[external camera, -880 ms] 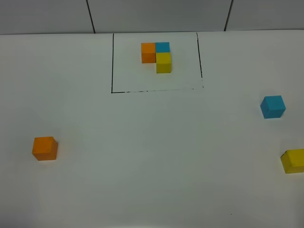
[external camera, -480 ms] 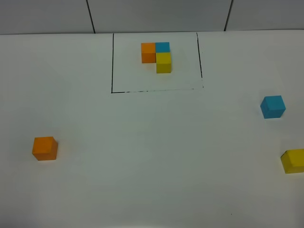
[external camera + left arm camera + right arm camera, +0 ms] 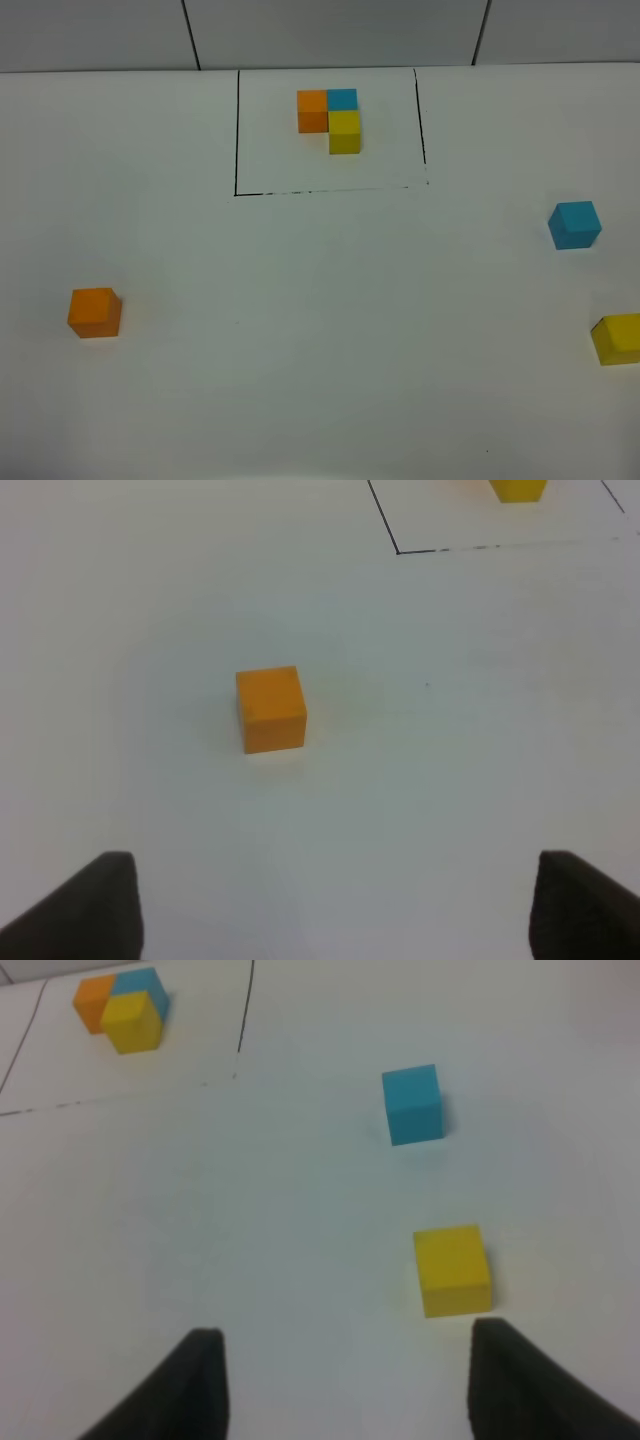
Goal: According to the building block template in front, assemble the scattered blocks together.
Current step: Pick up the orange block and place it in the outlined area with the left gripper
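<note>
The building block template [image 3: 333, 118] is an orange, blue and yellow L of cubes inside a black-lined rectangle at the table's far middle. It also shows in the right wrist view [image 3: 122, 1008]. Of the scattered blocks, the orange cube [image 3: 94, 312] lies alone at the left. In the left wrist view that orange cube [image 3: 270, 709] sits ahead of my open left gripper [image 3: 335, 910], clear of both fingers. At the right lie the blue cube [image 3: 574, 224] and the yellow cube [image 3: 617, 338]. My right gripper [image 3: 345, 1385] stands open just short of the yellow cube [image 3: 452, 1269], with the blue cube [image 3: 412, 1104] beyond it. Neither gripper holds anything, and neither shows in the high view.
The white table [image 3: 330, 330] ends at a grey panelled wall [image 3: 330, 30] behind the template. The yellow cube lies at the high view's right edge. A corner of the template's black line [image 3: 400, 550] shows in the left wrist view.
</note>
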You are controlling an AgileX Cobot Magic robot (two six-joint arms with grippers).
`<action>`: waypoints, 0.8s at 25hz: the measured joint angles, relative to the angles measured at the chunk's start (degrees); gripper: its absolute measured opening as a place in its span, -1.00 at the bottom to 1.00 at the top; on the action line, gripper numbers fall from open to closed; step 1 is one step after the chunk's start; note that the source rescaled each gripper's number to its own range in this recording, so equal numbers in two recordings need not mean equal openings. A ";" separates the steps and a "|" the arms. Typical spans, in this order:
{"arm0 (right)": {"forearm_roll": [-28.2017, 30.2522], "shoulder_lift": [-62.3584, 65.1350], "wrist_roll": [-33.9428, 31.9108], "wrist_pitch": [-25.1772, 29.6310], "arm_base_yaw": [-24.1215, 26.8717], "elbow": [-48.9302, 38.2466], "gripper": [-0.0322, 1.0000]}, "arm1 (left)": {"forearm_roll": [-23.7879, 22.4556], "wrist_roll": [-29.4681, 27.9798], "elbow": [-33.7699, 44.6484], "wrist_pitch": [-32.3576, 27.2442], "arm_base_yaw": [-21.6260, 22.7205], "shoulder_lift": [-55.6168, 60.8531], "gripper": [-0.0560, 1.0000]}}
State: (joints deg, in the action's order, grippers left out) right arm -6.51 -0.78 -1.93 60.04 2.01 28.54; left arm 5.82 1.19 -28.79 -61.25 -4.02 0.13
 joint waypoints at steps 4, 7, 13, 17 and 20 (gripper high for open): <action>0.00 0.00 0.00 0.00 0.00 0.00 -0.61 | 0.00 0.00 0.00 0.00 0.00 0.00 0.39; 0.00 0.00 0.00 0.00 0.00 0.00 -0.61 | 0.00 0.00 0.00 0.00 0.00 0.00 0.39; -0.05 0.00 0.00 0.00 0.00 0.00 -0.61 | 0.00 0.00 0.00 0.00 0.00 0.00 0.39; -0.05 0.00 0.00 0.00 0.00 0.00 -0.61 | 0.00 0.00 0.00 0.00 0.00 0.00 0.39; -0.05 0.00 0.00 0.00 0.00 0.00 -0.61 | 0.00 0.00 0.00 0.00 0.00 0.00 0.39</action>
State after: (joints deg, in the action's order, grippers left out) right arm -6.56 -0.78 -1.93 60.04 2.01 28.54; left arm 5.82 1.19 -28.79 -61.25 -4.02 0.13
